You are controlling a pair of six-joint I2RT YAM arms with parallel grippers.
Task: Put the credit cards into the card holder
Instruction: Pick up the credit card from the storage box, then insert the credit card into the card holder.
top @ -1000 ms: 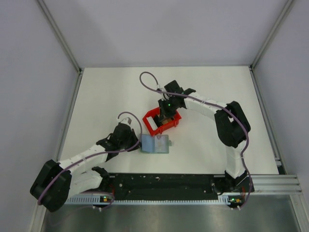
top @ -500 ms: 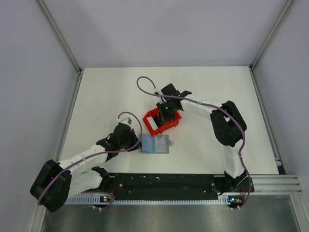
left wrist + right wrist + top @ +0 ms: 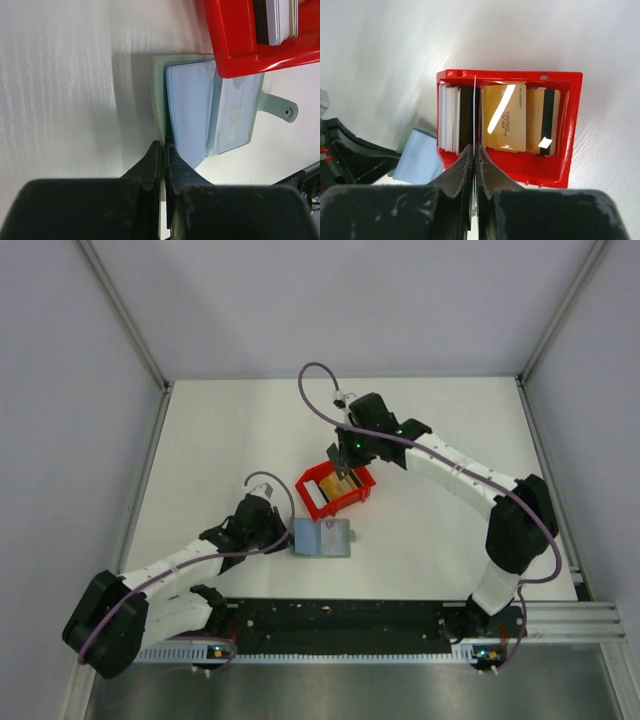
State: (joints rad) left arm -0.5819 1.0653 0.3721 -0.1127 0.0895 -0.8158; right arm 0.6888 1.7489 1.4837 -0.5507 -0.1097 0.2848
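Card [image 3: 475, 100] edge-on, tight in R end effector [image 3: 474, 147]; L end effector [image 3: 162, 145] tight on holder [image 3: 190, 110], long axis side-to-side

Top camera high, looking down; wrist cameras close; all share red bin [image 3: 572, 125], probably card holder [image 3: 187, 110].

The glossy red plastic bin [image 3: 571, 125] has thin rectangular credit cards [image 3: 504, 117]: gold-brown, one black-striped, others whitish. The flat grey-green folding card holder [image 3: 200, 110] is light blue inside. The bench [image 3: 60, 75] is white.
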